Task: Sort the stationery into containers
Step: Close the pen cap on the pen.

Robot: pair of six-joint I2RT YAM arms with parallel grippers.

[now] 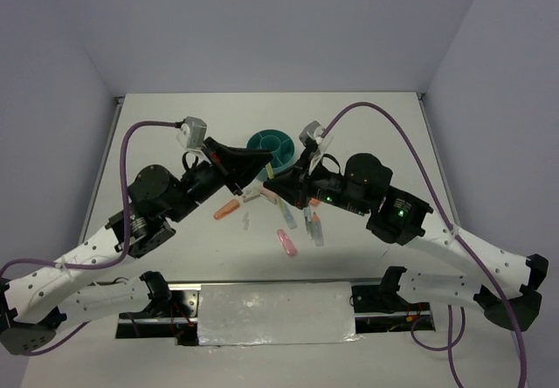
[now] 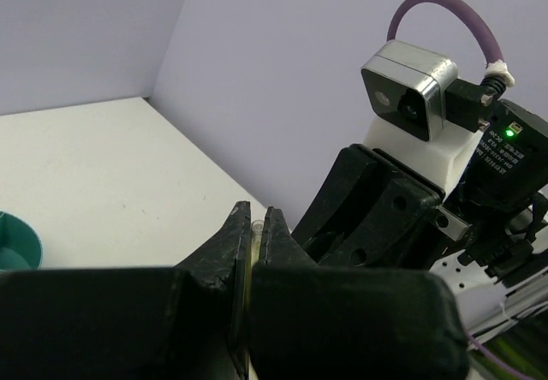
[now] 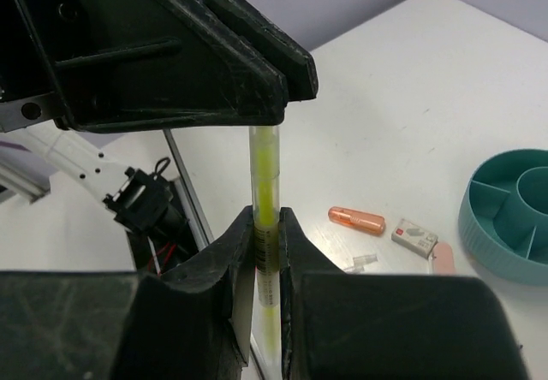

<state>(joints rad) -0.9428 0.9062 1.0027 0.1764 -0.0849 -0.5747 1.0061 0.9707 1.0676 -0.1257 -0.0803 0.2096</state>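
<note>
A thin yellow-green pen (image 3: 265,166) is held between both grippers above the table. My right gripper (image 3: 266,222) is shut on its labelled middle. My left gripper (image 2: 253,226) is shut on its other end, with the clear tip (image 2: 255,224) just showing between the jaws. In the top view the two grippers (image 1: 262,171) (image 1: 278,179) meet tip to tip just in front of the round teal organizer (image 1: 272,146). Loose stationery lies on the table below: an orange cap (image 3: 357,220), a white boxed eraser (image 3: 415,236), a clear clip (image 3: 364,263) and a pink eraser (image 1: 286,243).
More small pastel pieces (image 1: 314,228) lie under the right arm. The organizer's rim (image 3: 501,252) is at the right of the right wrist view. The metal base rail (image 1: 275,314) runs along the near edge. Purple cables arc over both arms.
</note>
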